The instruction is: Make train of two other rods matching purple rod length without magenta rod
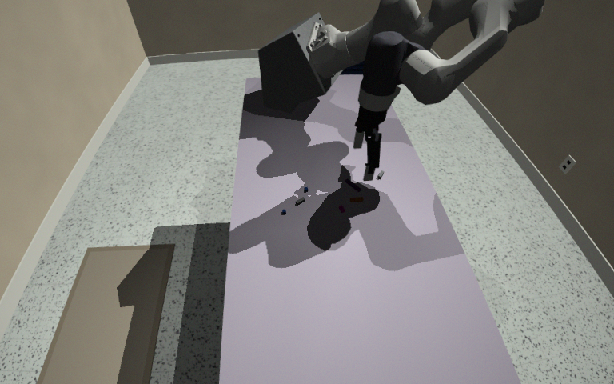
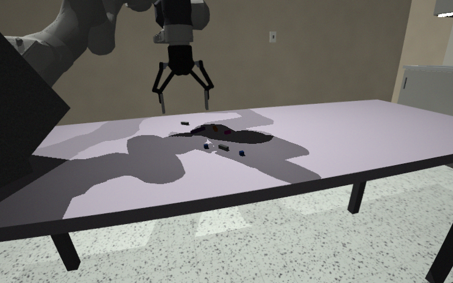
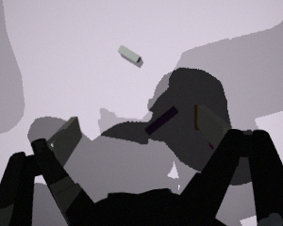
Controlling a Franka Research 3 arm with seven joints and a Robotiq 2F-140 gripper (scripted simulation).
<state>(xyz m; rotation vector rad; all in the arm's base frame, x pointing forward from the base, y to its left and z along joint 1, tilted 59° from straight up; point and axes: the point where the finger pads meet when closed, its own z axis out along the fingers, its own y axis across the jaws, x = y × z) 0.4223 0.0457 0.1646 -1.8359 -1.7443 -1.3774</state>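
My gripper (image 1: 364,157) (image 2: 184,107) (image 3: 138,121) is open and empty and hangs above the table (image 1: 348,309) (image 2: 362,119). One grey rod (image 1: 380,174) (image 2: 185,122) (image 3: 130,56) lies alone in the light, close to a point below the fingers. The purple rod (image 1: 352,184) (image 2: 197,130) (image 3: 160,120), an orange rod (image 1: 356,199) (image 2: 214,128) (image 3: 196,117) and a magenta rod (image 1: 341,208) (image 2: 227,132) lie in dark shadow beside it. A second grey rod (image 1: 299,202) (image 2: 223,147) lies apart, between two blue rods (image 1: 305,189) (image 2: 206,147) (image 1: 283,212) (image 2: 242,152).
The robot's dark base block (image 1: 286,78) (image 2: 7,105) stands at one end of the table. The arm's shadows cover the rods' area. A cabinet (image 2: 432,87) stands off the table's far end.
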